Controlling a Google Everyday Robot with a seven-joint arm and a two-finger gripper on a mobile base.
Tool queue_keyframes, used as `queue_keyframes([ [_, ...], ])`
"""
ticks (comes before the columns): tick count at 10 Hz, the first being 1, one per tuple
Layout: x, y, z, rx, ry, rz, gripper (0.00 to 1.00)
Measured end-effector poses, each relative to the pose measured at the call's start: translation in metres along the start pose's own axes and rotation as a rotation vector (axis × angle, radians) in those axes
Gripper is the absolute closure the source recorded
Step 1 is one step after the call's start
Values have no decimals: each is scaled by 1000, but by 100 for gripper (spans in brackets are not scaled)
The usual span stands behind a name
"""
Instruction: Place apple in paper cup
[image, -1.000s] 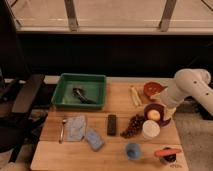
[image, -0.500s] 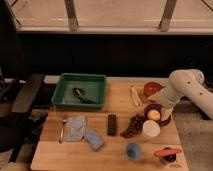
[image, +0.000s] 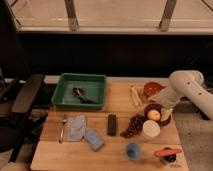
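The apple (image: 154, 115) is small, round and yellowish-orange. It sits in a dark round bowl (image: 148, 108) at the right of the wooden table. The white paper cup (image: 151, 129) stands upright just in front of that bowl, touching or nearly touching it. My gripper (image: 164, 113) hangs from the white arm (image: 184, 84) and is above the right edge of the dark bowl, higher than the apple. The arm partly covers the gripper.
A reddish-brown bowl (image: 152, 89) is behind the arm and a pale peeled item (image: 135, 95) lies left of it. Dark grapes (image: 132, 126), a black remote (image: 112, 124), blue cloths (image: 76, 127), a blue cup (image: 132, 150), a carrot (image: 167, 152) and a green tray (image: 80, 90) share the table.
The arm has barely moved, lowering the gripper only slightly. The apple and cup have not moved.
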Motion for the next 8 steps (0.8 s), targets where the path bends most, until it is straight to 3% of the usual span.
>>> queue_keyframes([
  [8, 19, 8, 30, -49, -41, 64, 25],
])
